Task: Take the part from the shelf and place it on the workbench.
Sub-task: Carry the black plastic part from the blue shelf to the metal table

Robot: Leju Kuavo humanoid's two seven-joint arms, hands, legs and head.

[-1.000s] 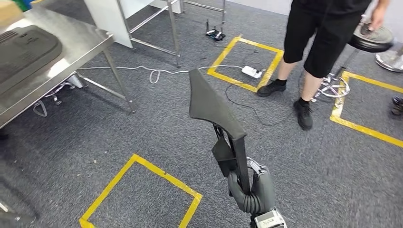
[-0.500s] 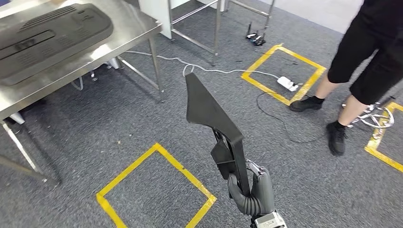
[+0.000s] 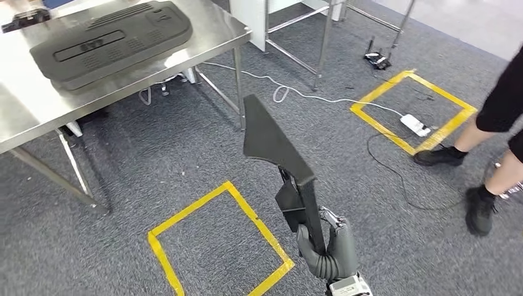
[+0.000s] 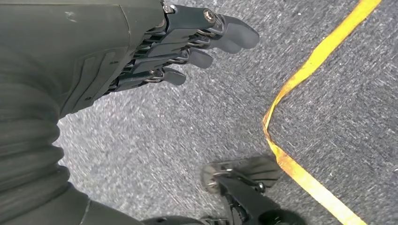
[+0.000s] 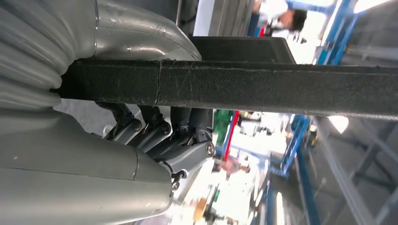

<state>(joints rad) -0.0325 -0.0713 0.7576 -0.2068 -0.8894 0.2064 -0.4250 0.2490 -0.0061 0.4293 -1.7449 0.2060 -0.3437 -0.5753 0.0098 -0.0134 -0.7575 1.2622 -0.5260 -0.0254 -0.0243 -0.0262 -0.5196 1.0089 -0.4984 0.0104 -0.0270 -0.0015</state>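
The right hand (image 3: 328,250) is built of dark grey parts, with a thick rounded thumb and smooth moulded finger shells. Bright metal linkages are seen at its knuckles, and a light silver-grey cuff bearing small dark markings is fitted at the wrist. In the right wrist view, the fingers (image 5: 155,131) are shown as dark links joined by round silver pins, beside a pale grey glossy cover with a small screw at its edge. The left hand (image 4: 155,51) is finished in matt dark grey, a ribbed cover is fitted behind it, and its fingertips (image 4: 234,35) are rounded; fine coil springs, possibly, are set between the links.
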